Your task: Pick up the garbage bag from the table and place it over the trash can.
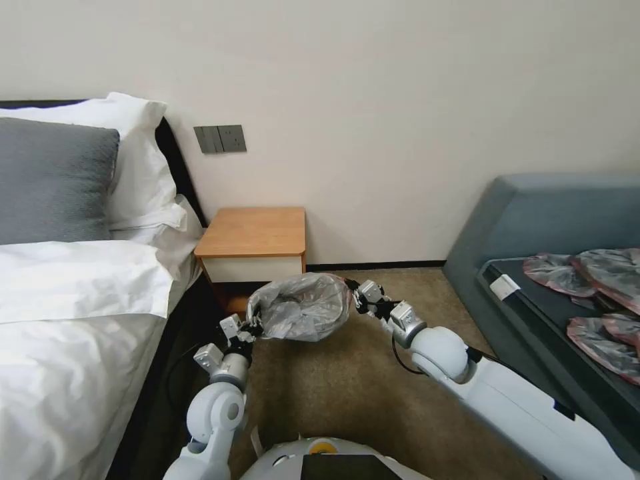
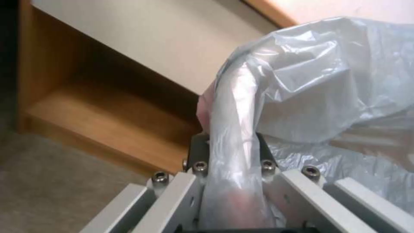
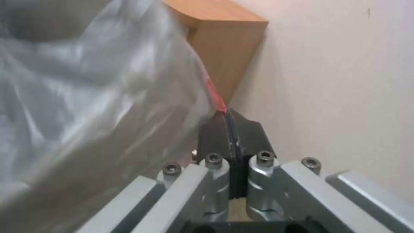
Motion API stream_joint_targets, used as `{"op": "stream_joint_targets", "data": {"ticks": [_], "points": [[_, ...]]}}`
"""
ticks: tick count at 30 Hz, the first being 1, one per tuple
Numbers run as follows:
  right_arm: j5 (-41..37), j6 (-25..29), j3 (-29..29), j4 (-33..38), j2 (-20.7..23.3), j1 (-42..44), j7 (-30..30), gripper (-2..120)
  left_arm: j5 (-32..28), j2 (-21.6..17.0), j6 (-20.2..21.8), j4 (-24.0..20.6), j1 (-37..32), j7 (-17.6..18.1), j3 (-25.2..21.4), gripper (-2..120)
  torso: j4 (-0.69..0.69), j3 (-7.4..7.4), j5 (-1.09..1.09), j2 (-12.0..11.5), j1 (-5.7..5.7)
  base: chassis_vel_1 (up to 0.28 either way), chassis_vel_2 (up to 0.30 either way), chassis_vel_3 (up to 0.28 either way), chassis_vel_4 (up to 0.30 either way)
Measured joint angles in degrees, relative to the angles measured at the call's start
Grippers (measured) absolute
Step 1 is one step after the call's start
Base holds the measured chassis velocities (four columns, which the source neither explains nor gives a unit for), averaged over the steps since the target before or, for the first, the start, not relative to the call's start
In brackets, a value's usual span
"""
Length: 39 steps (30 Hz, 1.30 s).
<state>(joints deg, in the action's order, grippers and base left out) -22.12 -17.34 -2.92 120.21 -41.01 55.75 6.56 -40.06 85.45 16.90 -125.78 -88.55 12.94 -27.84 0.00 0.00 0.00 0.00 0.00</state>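
From the head view, the garbage bag (image 1: 301, 307) hangs stretched between the two grippers just in front of the table (image 1: 253, 232), below the level of its top and over the carpet; the trash can cannot be made out under it, so I cannot say how close the bag's mouth is to the bin's rim. The left gripper (image 1: 252, 328) grips the bag's edge on the side nearer the bed (image 1: 73, 293), its forearm rising steeply from the elbow, while the right gripper (image 1: 355, 295) holds the opposite edge on the side nearer the sofa (image 1: 533, 220), that arm reaching out long and low. To do this step well, I judge the two arms should keep the mouth spread wide and level, hold an even pull so the thin plastic neither sags nor tears, and let neither edge slip before the mouth sits around the rim. In the left wrist view, the left gripper (image 2: 231, 152) is clamped on a gathered fold of the garbage bag (image 2: 310, 84), the plastic running up between its dark pads (image 2: 199, 150); the table's low shelf (image 2: 99, 110) lies just beyond. In the right wrist view, the right gripper (image 3: 231, 139) is pinched tight on the bag's red rim (image 3: 215, 97), its pads meeting with only the film between them, and the bag (image 3: 95, 97) billows away toward the table's side (image 3: 224, 55), which stands close to the wall (image 3: 336, 81).
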Motion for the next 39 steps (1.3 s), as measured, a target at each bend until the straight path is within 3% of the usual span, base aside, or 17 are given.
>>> {"op": "stream_joint_targets", "data": {"ticks": [7, 15, 29, 39], "points": [[1.5, 1.1, -0.2, -1.6, -0.5, 0.3, -0.3, 0, -7.3, 0.1, 2.0, -2.3, -0.2, 0.2, -0.2, 3, 0.0, 0.0, 0.0, 0.0, 0.0, 0.0, 0.0, 0.0, 0.0], [6.4, 3.4, -0.4, -4.5, -1.4, 0.3, -0.6, 0, -11.4, 0.2, 3.7, -3.7, -0.3, 1.3, 0.1, 3, 0.0, 0.0, 0.0, 0.0, 0.0, 0.0, 0.0, 0.0, 0.0], [21.1, 8.5, -0.6, -11.5, -3.3, -0.2, -1.1, 0, -15.1, 0.4, 5.4, -5.1, 0.2, 1.7, 0.4, 3, 0.0, 0.0, 0.0, 0.0, 0.0, 0.0, 0.0, 0.0, 0.0], [27.0, 10.5, -0.9, -15.8, -5.0, -0.7, -1.0, 0, -15.5, 1.0, 5.8, -5.6, 0.3, 1.8, 0.6, 3, 0.0, 0.0, 0.0, 0.0, 0.0, 0.0, 0.0, 0.0, 0.0]]}}
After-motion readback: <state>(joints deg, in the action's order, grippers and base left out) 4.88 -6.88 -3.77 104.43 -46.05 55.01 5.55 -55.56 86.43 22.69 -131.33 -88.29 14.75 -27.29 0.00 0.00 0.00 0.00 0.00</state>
